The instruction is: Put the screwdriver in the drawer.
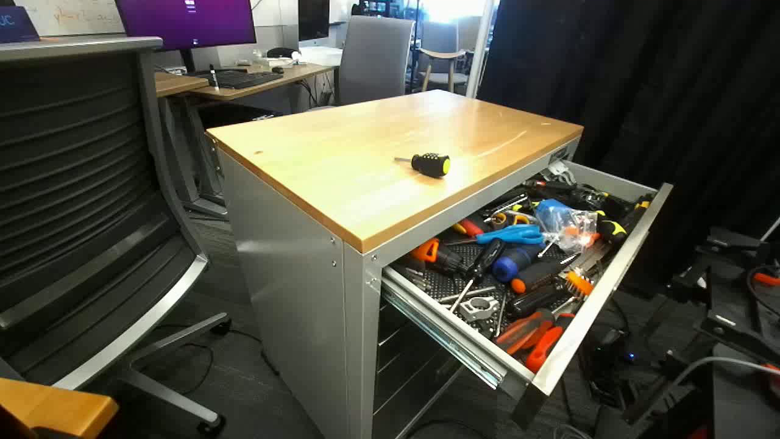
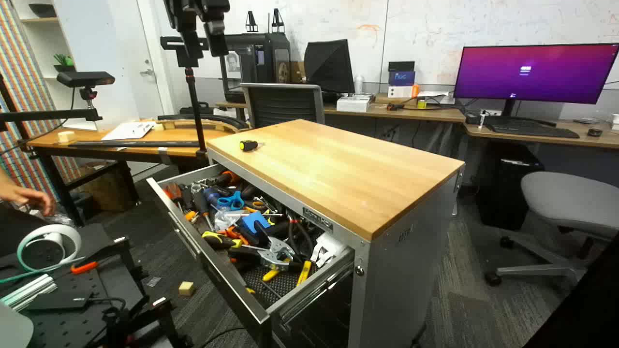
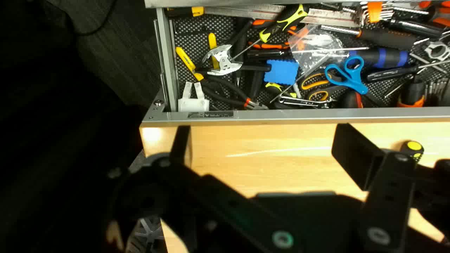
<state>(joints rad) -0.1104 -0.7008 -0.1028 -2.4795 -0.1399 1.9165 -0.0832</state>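
Observation:
The screwdriver (image 1: 431, 164) is short and black with a yellow end. It lies on its side on the wood bench top, near the edge above the drawer, in both exterior views (image 2: 249, 145). In the wrist view it (image 3: 412, 149) is partly hidden behind my right finger. The grey drawer (image 1: 600, 289) is pulled out and full of tools; it shows in the exterior view (image 2: 213, 266) and the wrist view (image 3: 168, 59). My gripper (image 3: 263, 151) is open and empty above the bench top, with the screwdriver outside its fingers. It hangs high in an exterior view (image 2: 207, 50).
The wood bench top (image 1: 341, 146) has a flat edge over the drawer. Blue scissors (image 2: 231, 200), orange-handled tools (image 1: 530, 332) and a plastic bag (image 1: 573, 228) lie in the drawer. A person's hand (image 2: 29, 195) and a tape roll (image 2: 72, 237) are beyond the drawer front. A chair (image 1: 91, 201) stands beside the bench.

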